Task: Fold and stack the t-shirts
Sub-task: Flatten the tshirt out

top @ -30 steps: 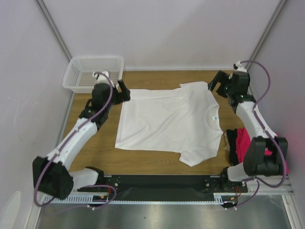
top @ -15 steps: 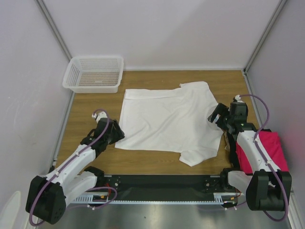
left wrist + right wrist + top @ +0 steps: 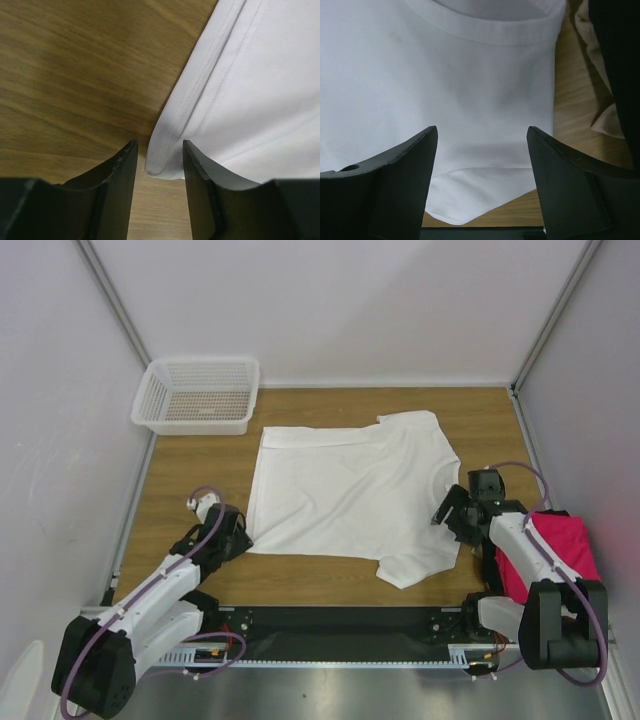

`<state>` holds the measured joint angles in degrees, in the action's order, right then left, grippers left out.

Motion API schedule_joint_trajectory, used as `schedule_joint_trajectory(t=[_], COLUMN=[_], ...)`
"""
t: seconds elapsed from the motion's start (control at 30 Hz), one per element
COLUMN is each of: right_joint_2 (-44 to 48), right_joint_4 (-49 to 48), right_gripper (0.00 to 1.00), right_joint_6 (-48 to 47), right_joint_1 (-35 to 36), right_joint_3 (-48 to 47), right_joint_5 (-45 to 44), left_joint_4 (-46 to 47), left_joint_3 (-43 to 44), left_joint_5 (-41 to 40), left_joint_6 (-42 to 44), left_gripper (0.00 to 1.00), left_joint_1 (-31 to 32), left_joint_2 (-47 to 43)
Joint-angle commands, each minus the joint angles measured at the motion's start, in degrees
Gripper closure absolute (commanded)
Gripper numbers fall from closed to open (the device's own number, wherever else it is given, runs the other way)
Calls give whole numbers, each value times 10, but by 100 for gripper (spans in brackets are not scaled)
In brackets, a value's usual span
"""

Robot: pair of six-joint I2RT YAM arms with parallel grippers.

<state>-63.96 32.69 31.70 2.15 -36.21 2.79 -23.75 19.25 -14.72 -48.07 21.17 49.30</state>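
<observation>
A large white t-shirt (image 3: 345, 490) lies spread flat in the middle of the wooden table, collar toward the right. My left gripper (image 3: 240, 538) is low at its near-left hem corner. In the left wrist view that corner (image 3: 162, 159) lies between the two fingers (image 3: 120, 172), with a gap still showing on the left side. My right gripper (image 3: 448, 512) hovers open over the shirt by the collar (image 3: 485, 31), with white cloth (image 3: 480, 100) spanning its wide gap. A magenta-pink t-shirt (image 3: 565, 548) and a black t-shirt (image 3: 489, 552) lie bunched at the right edge.
A white mesh basket (image 3: 198, 395) stands at the back left corner. Grey walls close in the table on three sides. Black cloth (image 3: 620, 75) fills the right side of the right wrist view. The arms' base rail (image 3: 340, 625) runs along the near edge.
Both arms have pulled back from the shirt's far edge to its near side. The left gripper has narrowed around the hem corner; the right has narrowed slightly. The pink shirt is still partly covered.
</observation>
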Motion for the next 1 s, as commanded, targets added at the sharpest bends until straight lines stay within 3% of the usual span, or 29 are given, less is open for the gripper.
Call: schedule_joint_trajectory(t=[0.0,0.2,0.27,0.47,0.5,0.53,0.57,0.6,0.77,0.87,0.97], right_joint_2=[-22,-27,-34,-55,-56,-62,-65,-68,-85,-74,-49], right_joint_4=[-7,-38,-36,-25,-18,-12,-7,-6,20,35,46], right_gripper=[23,25,32,52,54,60,64,75,95,96,87], right_joint_6=[36,51,53,64,65,74,79,80,111,120,112], right_joint_1=[5,10,11,11,11,10,9,6,-5,-14,-15], right_joint_3=[22,43,46,50,50,49,50,51,44,41,33], right_joint_5=[-1,-13,-26,-68,-74,-88,-94,-94,-115,-127,-118], left_joint_4=[4,-37,-45,-46,-51,-53,-56,-54,-75,-128,-156], left_joint_3=[-5,-10,-18,-22,-22,-21,-21,-23,-23,-24,-25], left_joint_5=[-8,-44,-56,-60,-61,-62,-62,-59,-66,-86,-91], left_joint_6=[-21,-49,-65,-76,-79,-83,-85,-88,-105,-130,-141], left_gripper=[54,60,64,83,87,99,100,99,100,100,100], left_joint_1=[5,5,5,5,5,5,5,5,5,5,5], left_joint_2=[15,22,2,-18,-16,-11,-10,-10,-28,-48,-86])
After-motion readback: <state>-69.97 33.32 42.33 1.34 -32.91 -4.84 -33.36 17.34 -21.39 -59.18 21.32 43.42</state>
